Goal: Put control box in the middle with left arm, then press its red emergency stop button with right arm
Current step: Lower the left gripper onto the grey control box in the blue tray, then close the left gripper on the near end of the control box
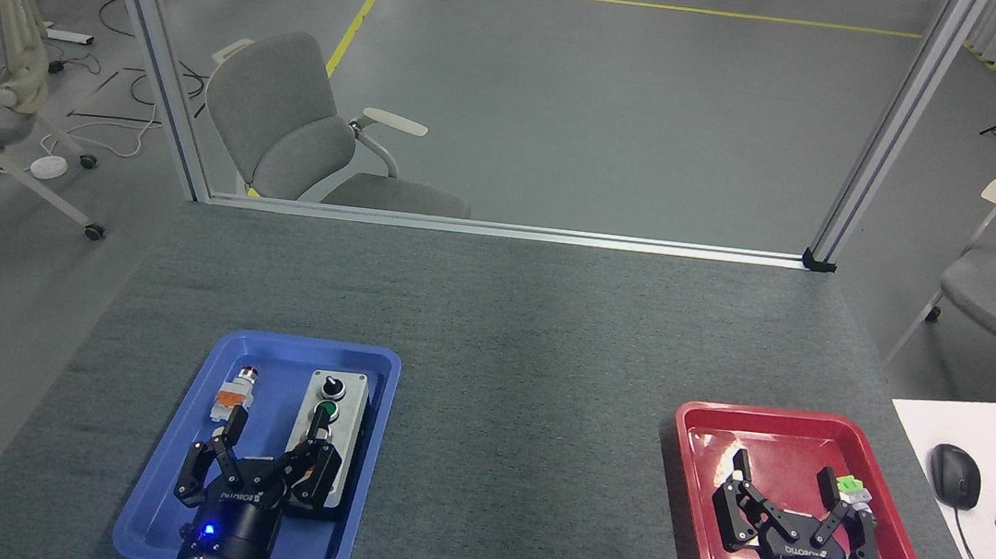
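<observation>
Control box (324,433) is lying in the blue tray (160,503), just ahead of the open left pincer (272,450) (nothing gripped); right pincer (785,500) is hanging open, button unpressed.

The control box (331,419) is a long light-grey box with a black base. It lies flat in the right half of the blue tray (160,503), its long side running from near to far. A black knob is at its far end, then a green button. Its near end is hidden.
</observation>
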